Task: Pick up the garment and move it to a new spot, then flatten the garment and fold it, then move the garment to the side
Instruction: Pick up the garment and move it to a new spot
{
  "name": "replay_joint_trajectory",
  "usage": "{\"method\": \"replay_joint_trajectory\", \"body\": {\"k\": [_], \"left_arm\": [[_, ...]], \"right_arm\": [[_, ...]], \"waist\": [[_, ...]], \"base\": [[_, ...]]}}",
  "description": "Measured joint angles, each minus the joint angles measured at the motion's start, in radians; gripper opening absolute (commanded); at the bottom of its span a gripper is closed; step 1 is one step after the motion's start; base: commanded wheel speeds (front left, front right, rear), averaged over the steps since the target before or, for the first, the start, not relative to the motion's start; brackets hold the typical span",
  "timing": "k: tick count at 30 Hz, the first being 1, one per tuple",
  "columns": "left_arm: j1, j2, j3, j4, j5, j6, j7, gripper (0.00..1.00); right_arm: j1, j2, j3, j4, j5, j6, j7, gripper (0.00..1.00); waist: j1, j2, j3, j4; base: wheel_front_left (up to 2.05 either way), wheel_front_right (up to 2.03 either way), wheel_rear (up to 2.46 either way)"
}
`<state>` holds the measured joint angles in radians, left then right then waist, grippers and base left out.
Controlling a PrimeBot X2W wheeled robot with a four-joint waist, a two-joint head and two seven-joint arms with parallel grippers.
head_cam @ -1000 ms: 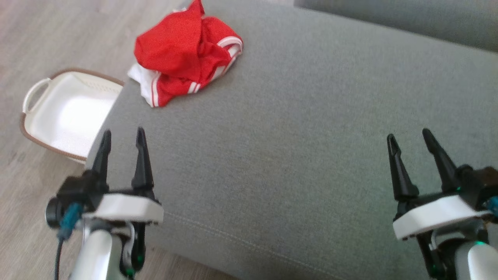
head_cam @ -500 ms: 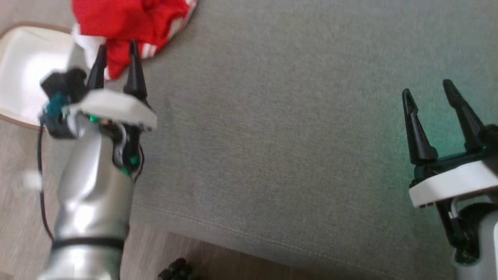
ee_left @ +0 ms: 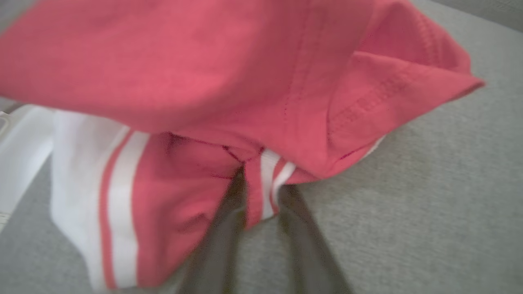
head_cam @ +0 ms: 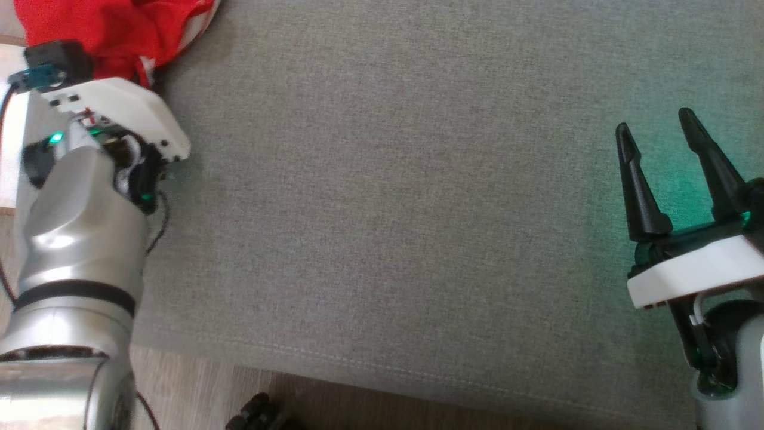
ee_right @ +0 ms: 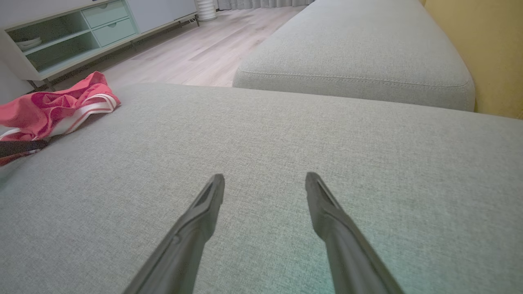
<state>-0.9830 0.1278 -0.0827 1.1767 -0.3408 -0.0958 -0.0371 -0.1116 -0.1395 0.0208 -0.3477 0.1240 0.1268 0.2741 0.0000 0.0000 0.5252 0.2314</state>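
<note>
The garment [head_cam: 89,24], a crumpled red shirt with white stripes, lies at the far left corner of the grey sofa cushion [head_cam: 388,209]. My left arm reaches up to it, and its white wrist housing [head_cam: 113,107] hides the fingers. In the left wrist view the left gripper [ee_left: 263,185] stands half closed astride a striped hem of the garment [ee_left: 204,81], with fabric between the fingers. Whether they pinch it is blurred. My right gripper [head_cam: 653,122] hovers open over bare cushion at the right, its fingers spread [ee_right: 264,181]. The garment [ee_right: 53,108] lies far to its left.
A white laundry basket [head_cam: 7,155] sits on the wooden floor just past the cushion's left edge. A second sofa cushion [ee_right: 351,53] lies beyond, a low cabinet [ee_right: 69,36] stands across the floor, and a yellow wall [ee_right: 490,41] is at the right.
The head camera has tilted down and right. My left arm has reached forward to the garment and its jaws have narrowed around the hem. The right gripper has stayed open but moved lower.
</note>
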Motion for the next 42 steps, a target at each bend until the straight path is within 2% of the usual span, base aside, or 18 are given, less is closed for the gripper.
{"method": "replay_joint_trajectory", "body": {"k": [6,10,14,19,23,27,32,42], "left_arm": [[0.003,0.023,-0.039,0.023,0.059,0.030,-0.164,0.00],[0.030,0.043,-0.038,-0.051,0.069,0.052,-0.211,0.00],[0.123,0.061,-0.033,-0.250,0.089,0.070,-0.212,0.00],[0.339,0.056,-0.032,-0.518,0.112,0.097,-0.212,0.00],[0.514,0.044,-0.061,-0.671,0.128,0.098,-0.212,0.00],[0.638,0.014,-0.121,-0.810,0.133,0.095,-0.194,0.00],[0.702,-0.020,-0.197,-0.922,0.132,0.070,-0.137,0.00],[0.660,-0.061,-0.335,-0.948,0.137,0.043,-0.107,0.00]], "right_arm": [[0.000,0.004,-0.006,0.007,0.008,0.000,-0.006,1.00],[0.000,0.016,-0.007,0.024,0.008,0.000,-0.033,1.00],[0.003,0.031,0.002,0.063,0.008,0.000,-0.058,1.00],[0.017,0.043,0.018,0.115,0.018,0.000,-0.096,1.00],[0.063,0.062,0.048,0.157,0.027,0.000,-0.121,1.00],[0.090,0.066,0.066,0.183,0.035,0.000,-0.136,1.00],[0.101,0.070,0.076,0.200,0.046,0.000,-0.153,1.00],[0.105,0.083,0.105,0.216,0.060,0.000,-0.188,1.00]], "waist": [[0.0001,0.0000,-0.018,-0.004],[0.0001,0.0000,-0.055,-0.008],[0.0000,0.0000,-0.108,-0.019],[0.0000,0.0000,-0.189,-0.045],[0.0000,0.0000,-0.255,-0.078],[-0.0001,0.0000,-0.307,-0.128],[-0.0001,0.0000,-0.348,-0.210],[-0.0001,0.0000,-0.368,-0.416]], "base": [[0.00,0.00,0.00],[0.00,0.00,0.00],[0.00,0.00,0.00],[0.00,0.00,0.00],[0.00,0.00,0.00],[0.00,0.00,0.00],[0.00,0.00,0.00],[0.00,0.00,0.00]]}}
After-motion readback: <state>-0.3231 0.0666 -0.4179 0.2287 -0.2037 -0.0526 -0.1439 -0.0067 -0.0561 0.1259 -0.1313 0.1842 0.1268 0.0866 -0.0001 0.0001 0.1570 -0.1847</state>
